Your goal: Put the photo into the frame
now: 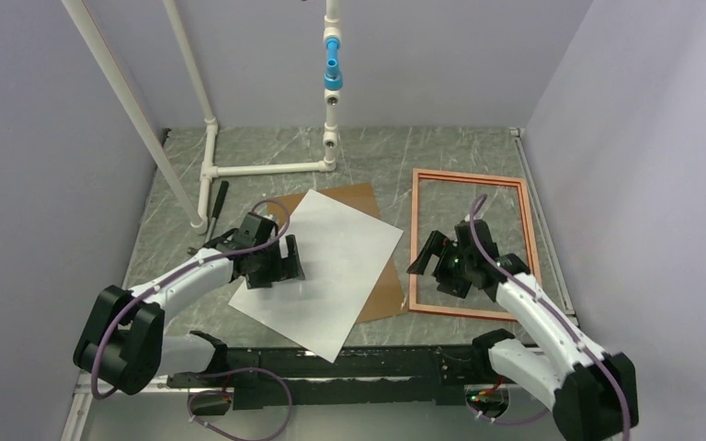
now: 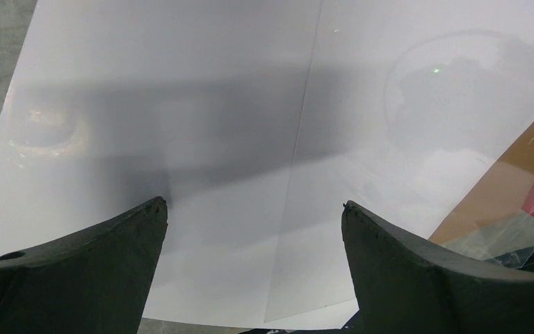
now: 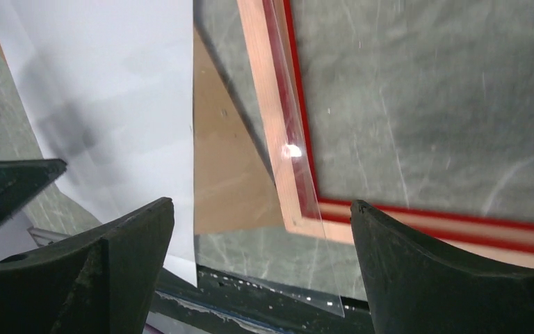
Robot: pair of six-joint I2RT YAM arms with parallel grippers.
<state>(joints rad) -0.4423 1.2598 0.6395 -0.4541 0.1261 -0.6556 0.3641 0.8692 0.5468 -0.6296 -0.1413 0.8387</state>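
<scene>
We found both pairs of jaws spread wide and grasping nothing. The left gripper [image 2: 254,205] hung over the photo [image 1: 331,266]. In its wrist view the white sheet filled the whole gap between the two dark fingers [image 2: 104,257], with no contact that we could make out. The photo lay white face up in the middle of the table [image 1: 267,147], skewed, partly covering the brown backing board [image 1: 384,285]. From above, this gripper sat at the sheet's left edge.

The frame [image 1: 414,239] lay flat, just to the right of the photo, pale wood side up, with bare table showing inside it. The right gripper [image 3: 262,203] hovered near its near-left corner. Through its wrist camera we saw the wood rail and a red edge running between the open fingers. The edge of a clear pane [image 3: 299,181] crossed that rail, though we could not tell how the pane lay. The photo filled much of the left of that view, its edge just inside the left finger.
</scene>
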